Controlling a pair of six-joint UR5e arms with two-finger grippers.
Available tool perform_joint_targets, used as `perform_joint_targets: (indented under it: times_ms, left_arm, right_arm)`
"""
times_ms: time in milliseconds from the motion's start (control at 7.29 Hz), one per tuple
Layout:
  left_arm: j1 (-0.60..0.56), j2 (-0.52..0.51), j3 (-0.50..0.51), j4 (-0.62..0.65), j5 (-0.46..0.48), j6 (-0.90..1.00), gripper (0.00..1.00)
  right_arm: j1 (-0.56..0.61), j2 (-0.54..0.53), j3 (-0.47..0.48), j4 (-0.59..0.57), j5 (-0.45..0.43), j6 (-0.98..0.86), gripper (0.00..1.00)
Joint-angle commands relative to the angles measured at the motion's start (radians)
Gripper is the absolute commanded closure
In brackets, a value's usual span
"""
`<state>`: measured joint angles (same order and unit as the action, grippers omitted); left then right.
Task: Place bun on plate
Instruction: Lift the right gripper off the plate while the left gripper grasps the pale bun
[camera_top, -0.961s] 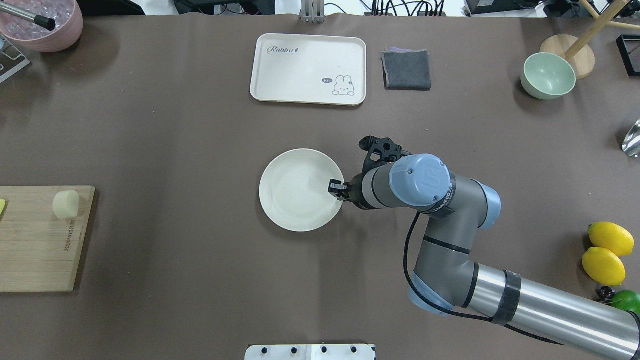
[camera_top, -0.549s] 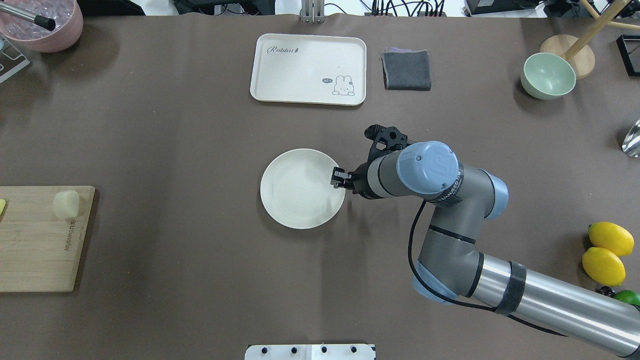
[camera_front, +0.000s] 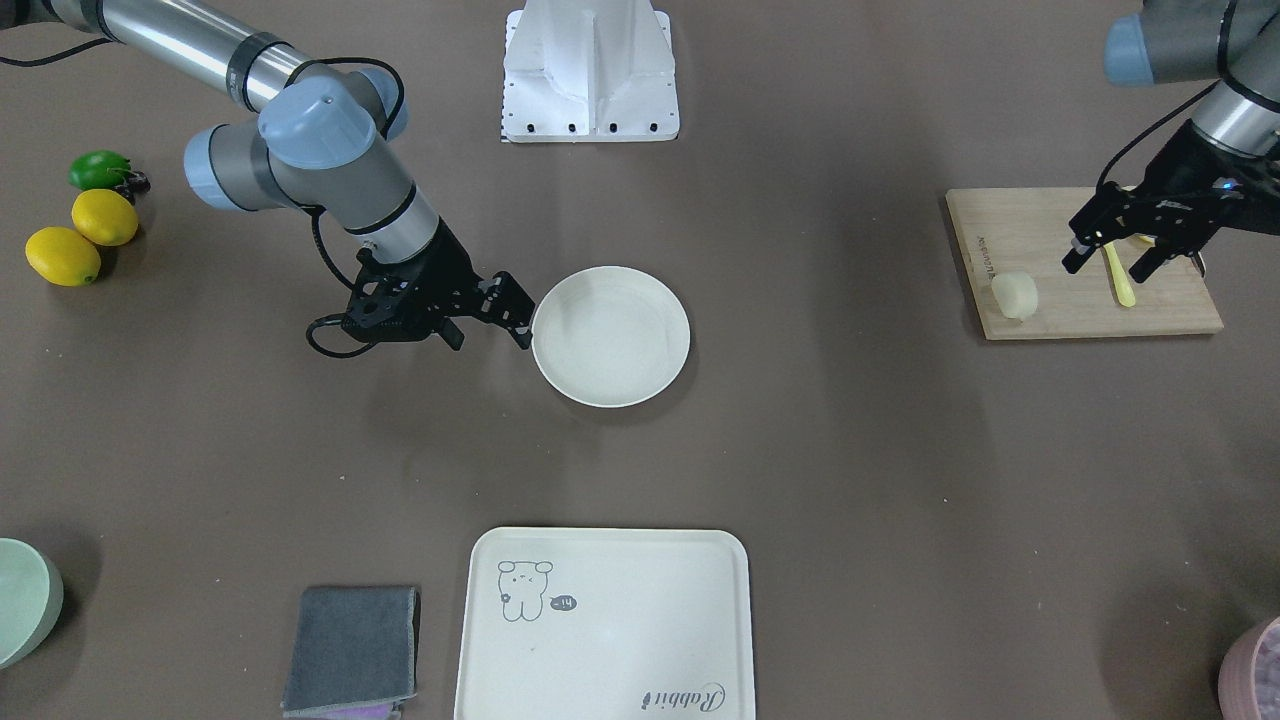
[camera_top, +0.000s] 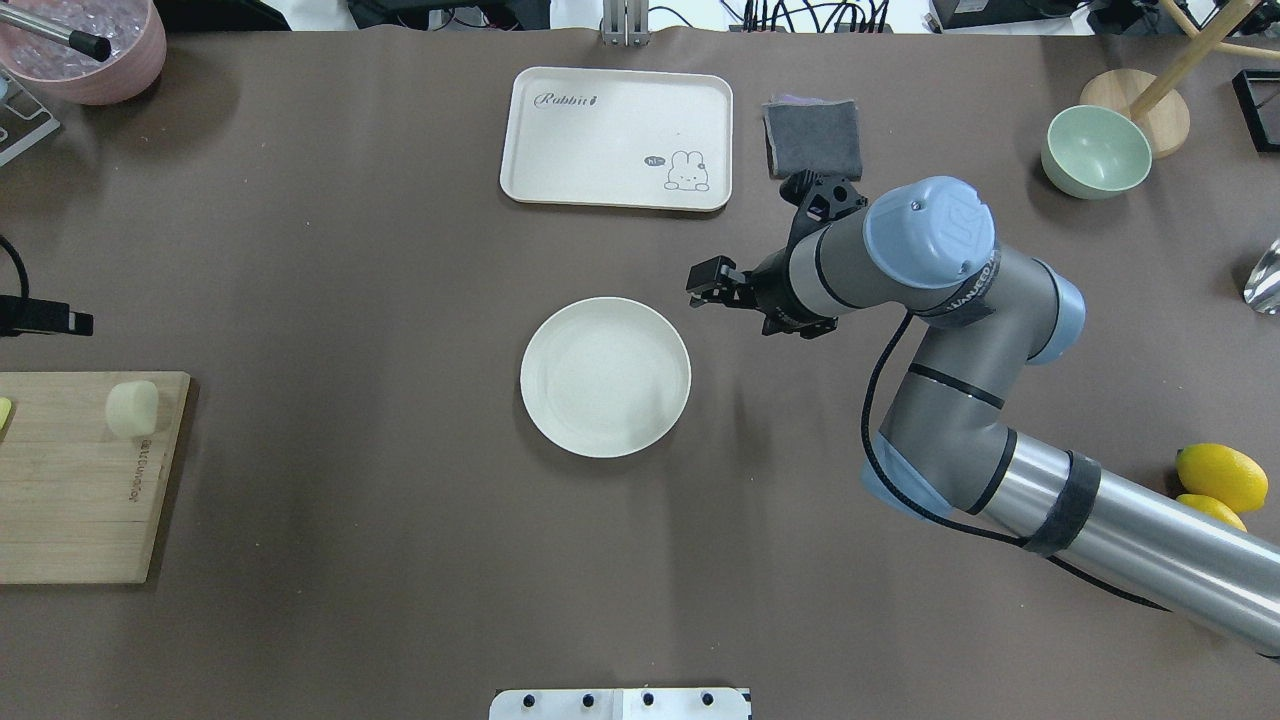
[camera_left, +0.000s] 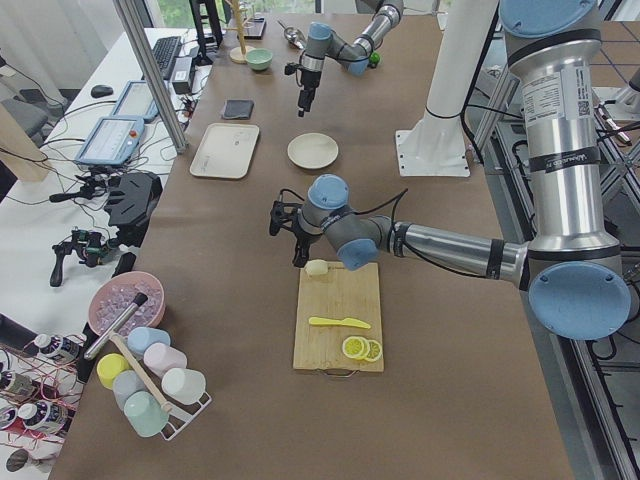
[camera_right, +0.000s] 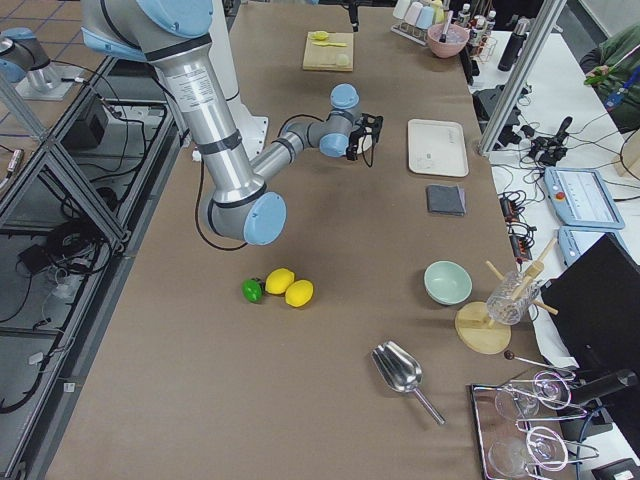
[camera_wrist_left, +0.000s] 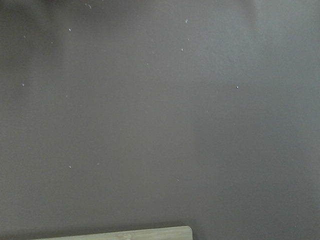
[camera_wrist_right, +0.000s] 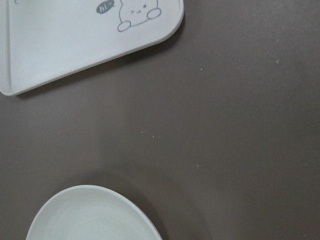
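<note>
1. The left gripper (camera_front: 1105, 260) hangs just beyond the wooden cutting board's far edge, fingers spread and nothing between them. A yellow knife (camera_front: 1120, 282) lies on the board.
2. The bun (camera_front: 1013, 296) sits on the same board, apart from the knife, at the corner toward the middle of the table (camera_top: 350, 300). From the left gripper it lies lower and to the robot's right. It is also a little nearer the robot. It reads as a stubby rounded lump, and its long axis is too faint to make out.
3. The left arm looks much the nearer, so the pick likely falls to it: a short shift to the right and toward the robot, then down.
4. The plate (camera_top: 605, 378) rests near the table's centre with nothing on it, well apart from the board and on the bun's right.
5. The right gripper (camera_top: 708, 288) hovers above the table just beyond the plate's far right rim, fingers apart, holding nothing.
6. Farthest out lies the cream tray (camera_top: 600, 130).
</note>
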<state>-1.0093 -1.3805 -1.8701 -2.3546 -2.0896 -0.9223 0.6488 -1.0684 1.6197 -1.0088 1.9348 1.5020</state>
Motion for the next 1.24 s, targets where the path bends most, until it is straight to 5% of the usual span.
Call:
perform_joint_targets:
  times_ms: [0,686,824,1098]
  left_arm:
    - [0.156,0.000,0.014,0.008,0.159,-0.044,0.02]
    - [0.219,-0.014,0.085,0.000,0.204,-0.039,0.03]
    - [0.228,-0.012,0.085,0.000,0.204,-0.039,0.15]
    - [0.239,-0.008,0.091,0.000,0.204,-0.035,0.15]
  right_arm:
    - [0.061,-0.002,-0.001,-0.001,0.070,-0.037,0.00]
    - [0.078,-0.002,-0.009,-0.001,0.067,-0.046,0.00]
    - [0.078,-0.004,-0.009,-0.001,0.064,-0.046,0.00]
    - [0.078,-0.007,-0.009,-0.001,0.061,-0.046,0.00]
